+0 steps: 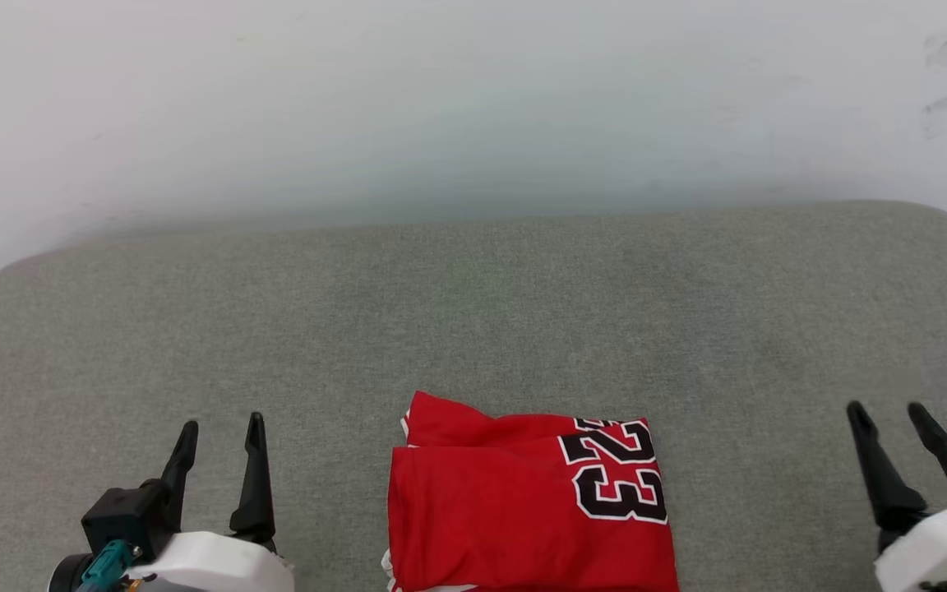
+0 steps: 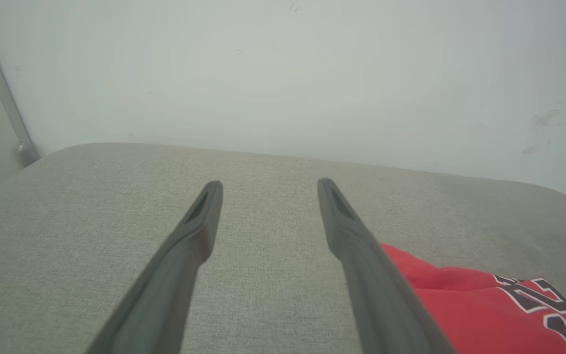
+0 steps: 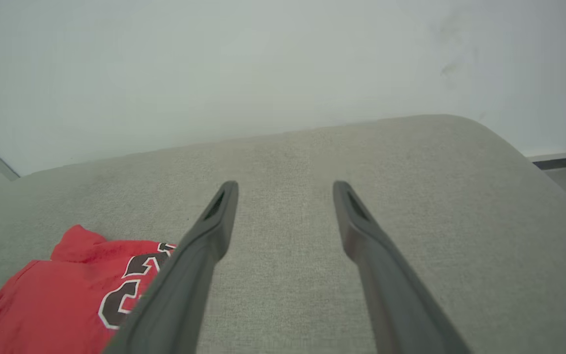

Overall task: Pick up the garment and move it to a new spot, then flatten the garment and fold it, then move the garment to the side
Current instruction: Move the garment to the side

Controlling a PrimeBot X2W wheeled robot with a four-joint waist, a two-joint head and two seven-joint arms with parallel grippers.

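Head view: the garment (image 1: 515, 518) lay folded into a compact red block on the grey fabric-covered table (image 1: 473, 329), at the near edge, roughly centre. It ran off the bottom of the view. The black white-outlined numerals (image 1: 617, 473) faced up on its right part, and a sliver of white trim showed at its lower left corner. The top edge was slightly rumpled. The left claw (image 1: 223, 422) sat lower left, well apart from the garment, fingers spread with nothing between them. The right claw (image 1: 885, 407) sat lower right, also well clear, fingers parted and empty. A pale wall (image 1: 473, 99) stood behind the table.

Left wrist view: the left claw (image 2: 269, 183) was wide open and gripped nothing, with bare table (image 2: 91, 221) fabric visible in the gap. The garment (image 2: 460, 305) was at lower right, partly hidden behind one finger. That finger did not touch it. Part of the numerals showed at the right edge.

Right wrist view: the right claw (image 3: 286, 184) was equally wide open and empty above the table (image 3: 410, 196). The garment (image 3: 57, 290) was at lower left, with one finger crossing in front of the numerals. There was no contact there either.
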